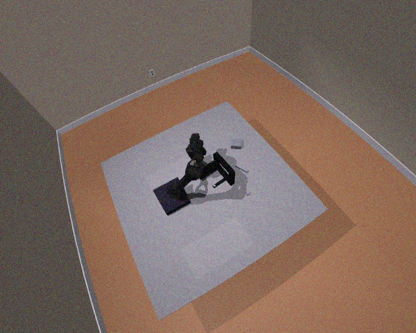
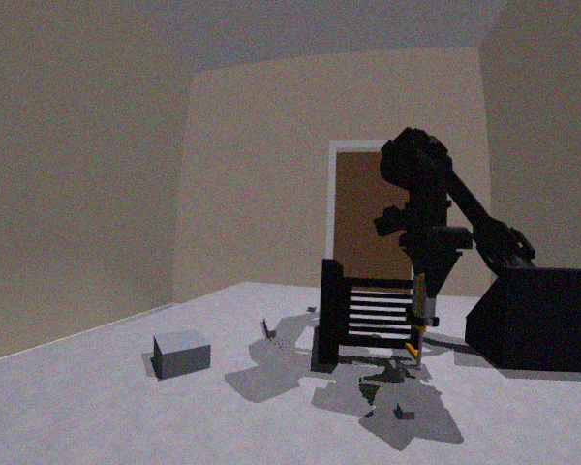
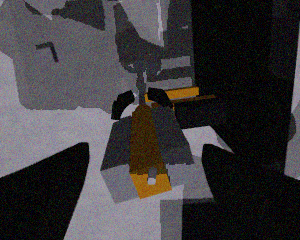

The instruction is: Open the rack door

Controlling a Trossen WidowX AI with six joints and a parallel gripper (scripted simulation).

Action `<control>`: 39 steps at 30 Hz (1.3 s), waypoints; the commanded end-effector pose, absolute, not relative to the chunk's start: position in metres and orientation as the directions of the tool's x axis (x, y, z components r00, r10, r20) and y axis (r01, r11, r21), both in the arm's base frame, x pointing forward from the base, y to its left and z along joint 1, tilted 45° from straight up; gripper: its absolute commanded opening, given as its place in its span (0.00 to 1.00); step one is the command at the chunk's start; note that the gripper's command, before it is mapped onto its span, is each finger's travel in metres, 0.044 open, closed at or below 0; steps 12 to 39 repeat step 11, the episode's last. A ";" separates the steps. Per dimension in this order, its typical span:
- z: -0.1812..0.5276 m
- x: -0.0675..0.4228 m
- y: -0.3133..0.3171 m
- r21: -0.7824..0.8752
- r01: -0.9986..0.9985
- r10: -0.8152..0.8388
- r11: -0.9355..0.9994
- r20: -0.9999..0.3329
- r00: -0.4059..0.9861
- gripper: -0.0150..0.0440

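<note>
The rack's black frame [image 1: 225,168] [image 2: 330,315] stands upright. Its slatted door [image 2: 376,283] is swung far out toward the arm base, at about a right angle to the frame. The upright handle [image 2: 414,345] [image 3: 150,186], grey with orange parts, is at the door's free edge. My gripper [image 3: 146,151] is open around the handle's upper part, with a gap on both sides in the wrist view. It still points down over the handle in the exterior view. In the top view the arm hides the handle and fingers. The handle's exact turn is hard to tell.
A grey block [image 1: 236,144] [image 2: 181,357] lies beyond the frame. Small brackets [image 2: 268,331] [image 2: 405,414] lie on either side of the rack. The dark arm base [image 1: 170,198] [image 2: 546,320] is on the door's free-edge side. The light table top [image 1: 147,250] carries everything.
</note>
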State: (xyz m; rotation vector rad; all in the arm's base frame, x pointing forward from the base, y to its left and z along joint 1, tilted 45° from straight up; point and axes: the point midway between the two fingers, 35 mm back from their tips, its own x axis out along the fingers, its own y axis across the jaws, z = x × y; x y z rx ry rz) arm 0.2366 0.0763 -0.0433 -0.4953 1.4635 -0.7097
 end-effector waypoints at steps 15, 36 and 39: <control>-0.023 0.238 0.096 -0.687 0.138 -0.690 0.714 -0.723 -0.027 0.76; -0.023 0.238 0.096 -0.687 0.138 -0.690 0.714 -0.723 -0.027 0.76; -0.023 0.238 0.096 -0.687 0.138 -0.690 0.714 -0.723 -0.027 0.76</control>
